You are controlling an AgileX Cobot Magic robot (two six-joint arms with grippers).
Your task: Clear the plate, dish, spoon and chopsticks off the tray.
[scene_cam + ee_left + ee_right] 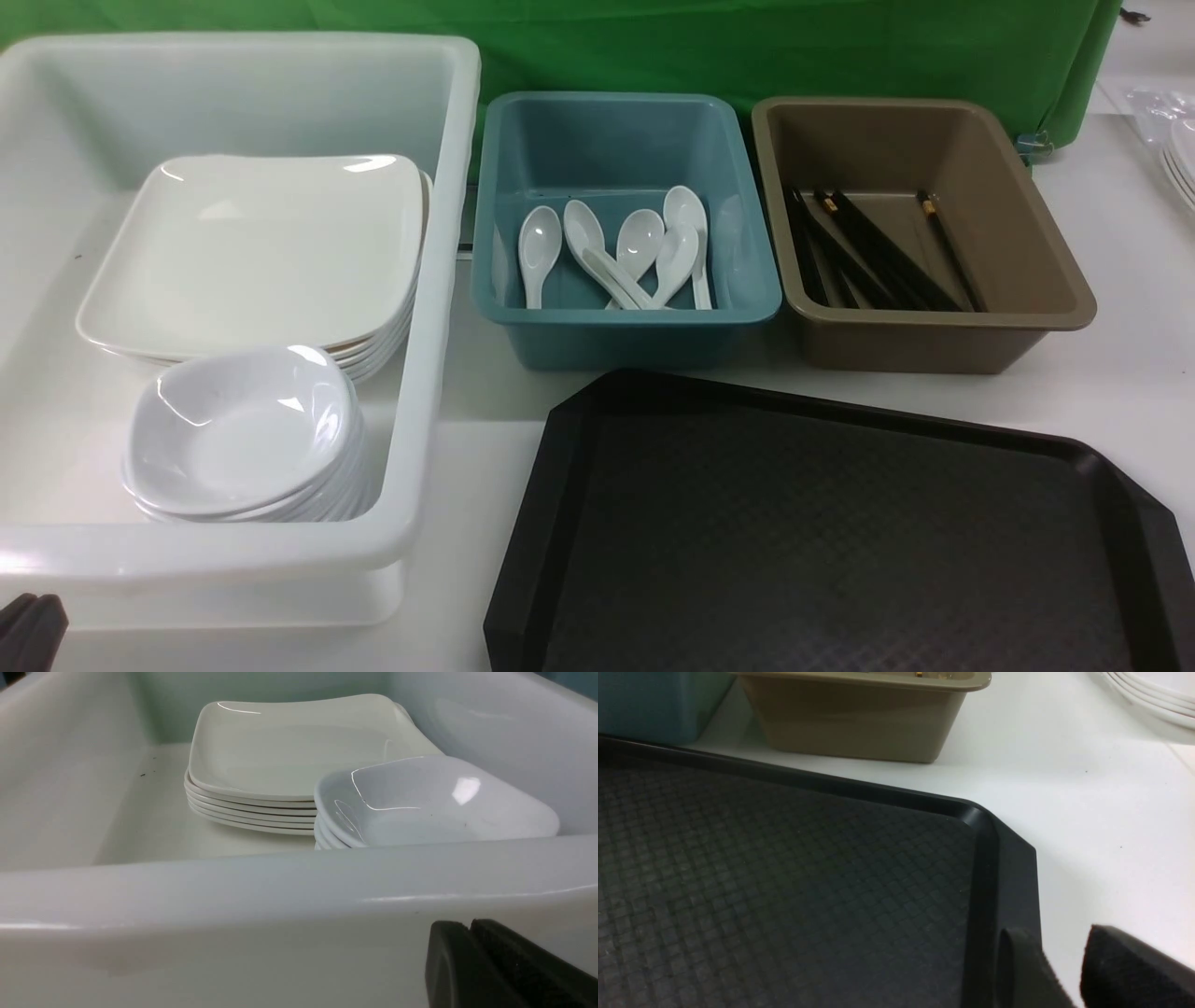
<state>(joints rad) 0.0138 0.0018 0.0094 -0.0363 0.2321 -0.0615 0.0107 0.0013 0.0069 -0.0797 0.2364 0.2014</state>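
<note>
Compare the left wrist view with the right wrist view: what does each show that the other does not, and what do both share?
Left wrist only: the white tub holding a stack of square plates and a stack of small dishes, with the shut left gripper outside its near wall.

Right wrist only: the bare black tray, the brown tub and the right gripper, jaws apart, holding nothing.

Shared: part of the teal tub is visible in both views.

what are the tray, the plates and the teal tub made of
Tray: matte black plastic by its look, with a fine woven-grid texture. Plates: glossy white, sharp highlights; melamine or glazed ceramic, cannot tell which. Teal tub: smooth moulded plastic, soft sheen, rounded rim.
</note>
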